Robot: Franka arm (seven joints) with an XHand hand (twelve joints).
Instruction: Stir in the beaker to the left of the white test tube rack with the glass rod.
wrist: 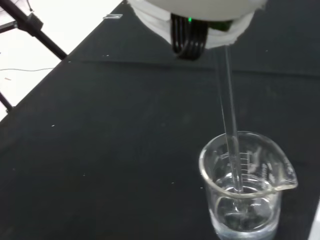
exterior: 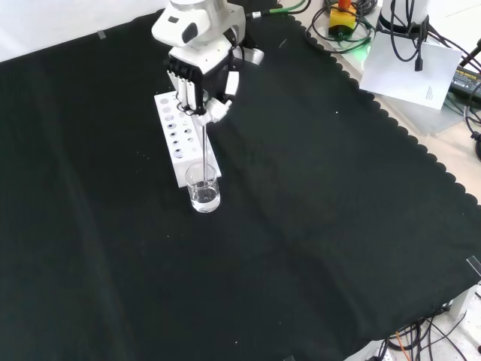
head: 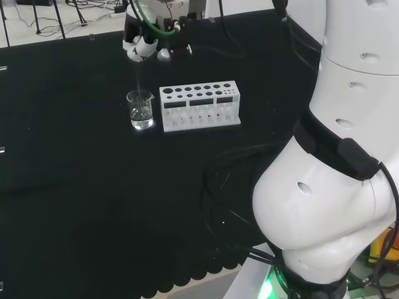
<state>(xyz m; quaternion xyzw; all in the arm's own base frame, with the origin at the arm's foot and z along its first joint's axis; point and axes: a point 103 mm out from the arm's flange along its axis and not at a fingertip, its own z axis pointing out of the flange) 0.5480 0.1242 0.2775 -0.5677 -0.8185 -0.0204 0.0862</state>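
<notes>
The hand [exterior: 197, 84] hangs above the worktop [exterior: 316, 226] with its fingers curled round the upper end of the glass rod [exterior: 204, 143], pinching it so that the rod points almost straight down. In the wrist view the rod [wrist: 230, 125] runs from the hand's blurred white underside into the beaker [wrist: 245, 190], and its lower end dips below the surface of the clear liquid that fills the lower part of the vessel. The beaker [head: 140, 109] is clear, with a pouring lip and printed marks on its wall, and stands upright on the black cloth.

In the head view the beaker stands just to the left of the white test tube rack [head: 199, 106], close to its end but apart from it. In the front view the same beaker [exterior: 204, 189] sits at the near end of the rack [exterior: 183, 139], below the hand. The rack's top shows two rows of round holes. The arm's large white links [head: 336, 156] stand at the right of the head view, with black cables trailing over the cloth beside them.
</notes>
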